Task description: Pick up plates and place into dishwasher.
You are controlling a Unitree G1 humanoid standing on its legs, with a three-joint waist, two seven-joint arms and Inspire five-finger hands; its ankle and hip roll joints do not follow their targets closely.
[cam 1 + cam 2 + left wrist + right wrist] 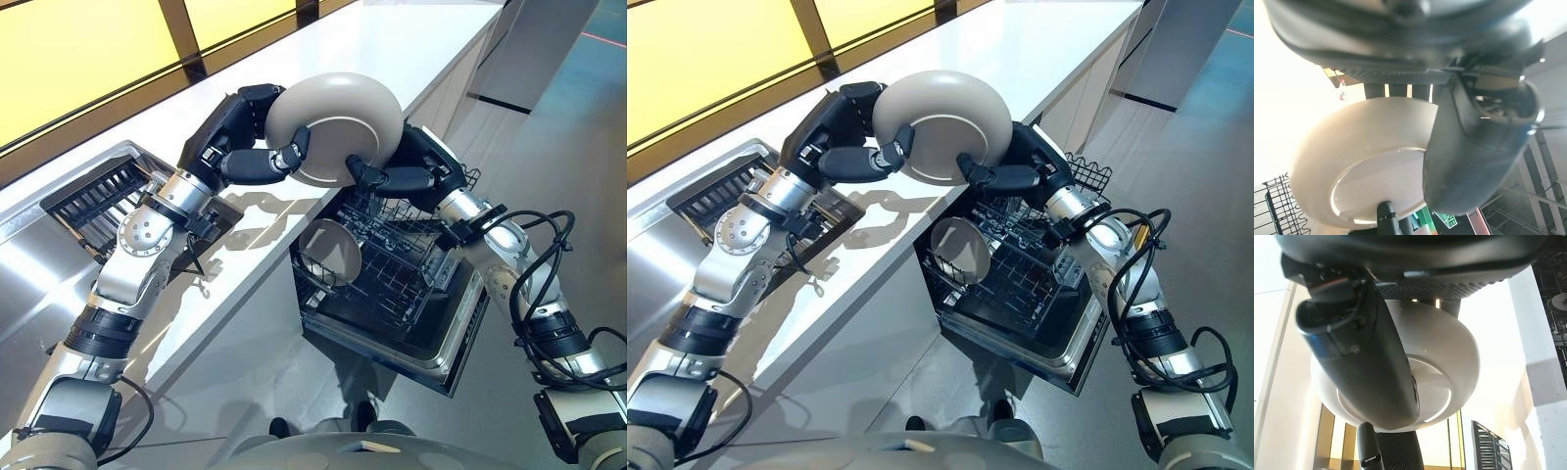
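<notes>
A beige plate (333,127) hangs in the air over the counter's edge, just above the open dishwasher (411,323), its underside facing me. My left hand (230,132) grips its left rim, thumb (1474,161) across the underside and fingers behind. My right hand (416,166) grips the right rim the same way, its thumb (1366,362) lying on the plate (1454,357). A second beige plate (331,252) stands upright in the pulled-out wire rack (397,279).
A long white counter (392,49) runs to the far end. A steel sink with a dark slatted rack (98,196) lies at the left by my left arm. Grey floor (558,137) spreads to the right of the dishwasher.
</notes>
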